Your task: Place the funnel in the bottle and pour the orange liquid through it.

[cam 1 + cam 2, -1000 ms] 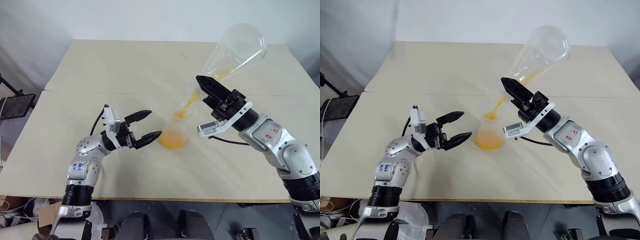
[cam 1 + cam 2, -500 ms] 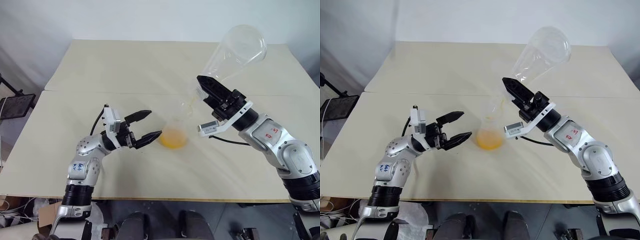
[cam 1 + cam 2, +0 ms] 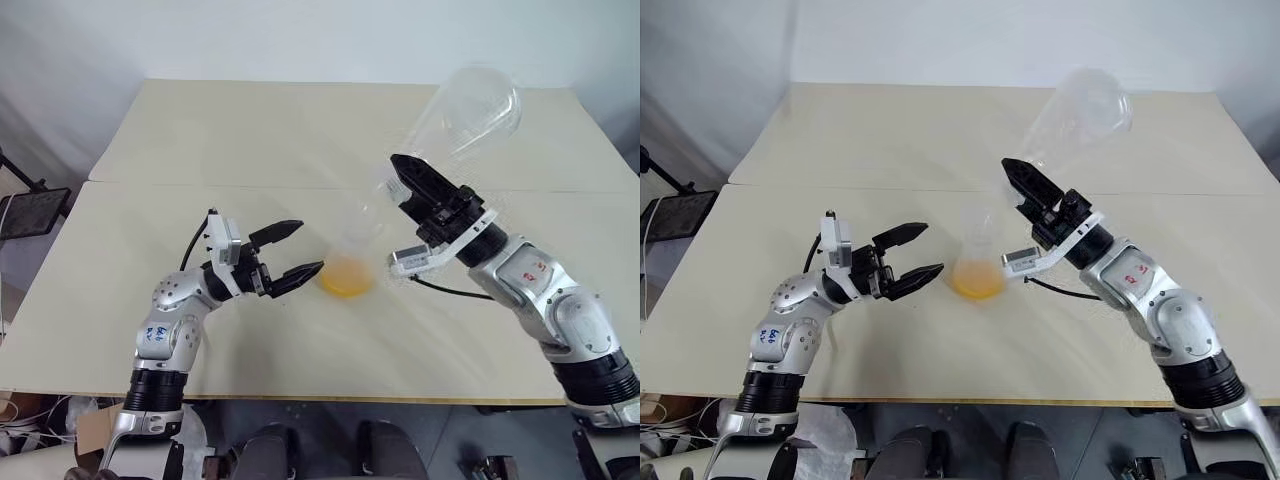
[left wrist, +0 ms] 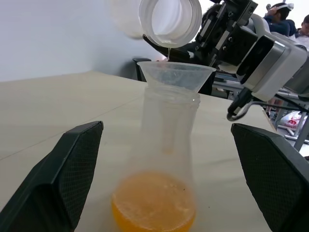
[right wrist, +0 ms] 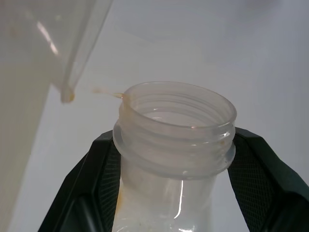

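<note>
Pour step looked about done: we had the right gripper [image 3: 412, 182] clamped on the neck of the pouring vessel [image 3: 465, 110], tipped up, apparently drained. Orange liquid [image 3: 346, 277] sat in the bottle [image 3: 352, 255] mid-table, funnel [image 4: 176, 75] seated in its neck. Left gripper [image 3: 290, 250] was wide open beside the bottle, holding nothing. Next, prob. set the vessel down w/o knocking the funnel. Count: 1 bottle, 1 funnel, 1 vessel, 2 grippers.
</note>
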Motion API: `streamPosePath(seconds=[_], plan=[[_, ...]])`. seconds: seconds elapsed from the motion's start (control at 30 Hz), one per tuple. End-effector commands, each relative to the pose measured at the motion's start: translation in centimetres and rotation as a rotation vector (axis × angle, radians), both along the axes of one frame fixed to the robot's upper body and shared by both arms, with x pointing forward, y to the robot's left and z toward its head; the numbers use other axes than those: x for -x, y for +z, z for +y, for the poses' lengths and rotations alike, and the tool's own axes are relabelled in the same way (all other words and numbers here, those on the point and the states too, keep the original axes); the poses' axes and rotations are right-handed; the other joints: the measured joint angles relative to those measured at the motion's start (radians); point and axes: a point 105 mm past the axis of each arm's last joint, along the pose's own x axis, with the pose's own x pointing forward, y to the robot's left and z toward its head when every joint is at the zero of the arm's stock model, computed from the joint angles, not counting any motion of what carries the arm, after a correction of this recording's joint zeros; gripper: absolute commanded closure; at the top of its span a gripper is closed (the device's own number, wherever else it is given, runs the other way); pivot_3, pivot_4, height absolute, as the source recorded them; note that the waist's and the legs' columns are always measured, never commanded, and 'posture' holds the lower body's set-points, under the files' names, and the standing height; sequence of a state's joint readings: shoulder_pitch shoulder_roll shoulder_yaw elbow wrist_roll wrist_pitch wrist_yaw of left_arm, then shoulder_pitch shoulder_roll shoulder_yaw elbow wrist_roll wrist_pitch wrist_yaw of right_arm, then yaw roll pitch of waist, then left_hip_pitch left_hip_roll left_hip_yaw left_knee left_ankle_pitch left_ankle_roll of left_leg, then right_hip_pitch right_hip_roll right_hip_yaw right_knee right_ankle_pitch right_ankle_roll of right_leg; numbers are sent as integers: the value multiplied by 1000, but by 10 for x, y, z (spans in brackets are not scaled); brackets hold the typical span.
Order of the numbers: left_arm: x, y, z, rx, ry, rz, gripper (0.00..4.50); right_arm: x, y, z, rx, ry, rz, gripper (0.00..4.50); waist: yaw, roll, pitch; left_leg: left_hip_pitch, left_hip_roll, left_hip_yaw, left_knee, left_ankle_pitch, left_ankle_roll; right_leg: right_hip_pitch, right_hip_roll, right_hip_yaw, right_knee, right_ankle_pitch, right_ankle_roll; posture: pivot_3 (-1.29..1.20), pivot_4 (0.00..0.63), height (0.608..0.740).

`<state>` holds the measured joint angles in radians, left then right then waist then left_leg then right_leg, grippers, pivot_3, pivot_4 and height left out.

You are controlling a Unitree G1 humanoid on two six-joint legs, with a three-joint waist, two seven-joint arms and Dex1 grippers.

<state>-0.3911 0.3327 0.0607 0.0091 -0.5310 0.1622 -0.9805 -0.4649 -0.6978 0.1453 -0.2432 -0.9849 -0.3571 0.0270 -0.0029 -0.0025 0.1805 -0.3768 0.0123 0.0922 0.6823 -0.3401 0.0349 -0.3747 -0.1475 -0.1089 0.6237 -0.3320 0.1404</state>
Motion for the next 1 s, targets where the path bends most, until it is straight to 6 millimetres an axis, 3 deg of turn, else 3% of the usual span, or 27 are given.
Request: streamPosePath(seconds=[0.03, 0.23, 0.4, 0.47, 0.6, 0.73, 0.83, 1.0], plan=[[2, 12, 0, 0, -6, -57, 0, 10, 21, -8, -255, 61, 100, 1768, 0, 0, 0, 0, 0, -1, 0, 0, 0, 1, 0, 0, 0, 0, 0, 0, 150, 740], [1, 12, 2, -10, -5, -54, 0, 16, 39, -35, -632, 112, 291, 1768, 2, -1, 0, 0, 0, -1, 0, 0, 0, 1, 0, -1, 0, 0, 0, 0, 150, 740], [0, 12, 3, -23, -12, -51, 0, 20, 35, -77, -971, 161, 505, 1768, 3, -1, 0, 0, 0, -2, 0, 0, 0, 1, 0, -1, 0, 0, 0, 0, 150, 740], [0, 12, 3, -26, -14, -50, 0, 23, 34, -90, -1001, 136, 516, 1768, 3, -1, 0, 0, 0, -2, 0, 0, 0, 1, 0, -1, 0, 0, 0, 0, 150, 740], [0, 11, 3, -30, -19, -45, 0, 21, -1, -133, -963, -93, 583, 1768, 6, -1, 0, 0, 0, -2, -1, 0, 0, 1, 0, -1, 0, 0, 0, 0, 150, 740], [0, 9, -1, -32, -29, -40, 0, 13, -21, -196, -1319, -124, 575, 1768, 2, -1, 1, 0, -1, 0, -1, 0, 1, 1, 0, 0, -1, 0, 0, 0, 150, 740], [0, 10, -1, -33, -30, -42, 0, 17, -29, -221, -1489, -72, 553, 1768, 1, -1, 0, 1, 0, 0, -1, 0, 1, 2, 0, 0, -1, 0, 0, 0, 150, 740], [0, 12, 1, -36, -26, -44, 0, 24, -34, -251, -1576, -85, 464, 1768, 1, -1, 0, 1, -1, 1, -1, 0, 1, 1, 0, 1, -1, 0, 0, 0, 150, 740]])
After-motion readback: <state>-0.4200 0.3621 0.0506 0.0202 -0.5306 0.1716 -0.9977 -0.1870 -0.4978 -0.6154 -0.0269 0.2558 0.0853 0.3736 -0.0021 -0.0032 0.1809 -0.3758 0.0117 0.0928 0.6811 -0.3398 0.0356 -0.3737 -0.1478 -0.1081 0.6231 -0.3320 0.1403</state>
